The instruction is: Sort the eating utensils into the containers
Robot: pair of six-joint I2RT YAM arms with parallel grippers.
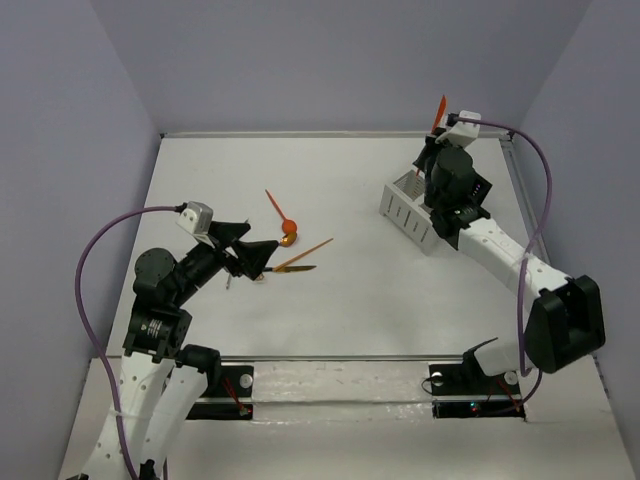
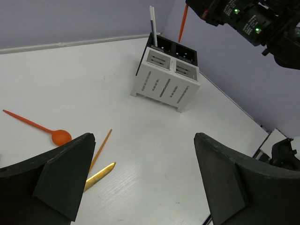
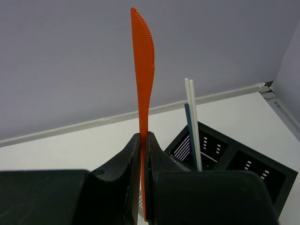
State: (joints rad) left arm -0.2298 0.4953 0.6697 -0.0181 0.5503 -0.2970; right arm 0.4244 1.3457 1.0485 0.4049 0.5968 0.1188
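My right gripper (image 3: 143,138) is shut on an orange plastic knife (image 3: 142,79), blade up, held above the containers; the knife also shows in the top view (image 1: 438,112). The white slatted caddy (image 2: 164,83) joins a black perforated box (image 2: 182,50) at the far right of the table. On the table lie an orange spoon (image 2: 57,136), a thin orange stick (image 2: 101,149) and a gold knife (image 2: 99,175). My left gripper (image 2: 144,138) is open and empty, just left of these, over the table.
A white stick and a blue stick (image 3: 191,119) stand in a compartment of the black box. The right arm (image 1: 455,190) hides most of the box in the top view. The table's back wall and a right-side rail (image 1: 520,190) are close to the containers.
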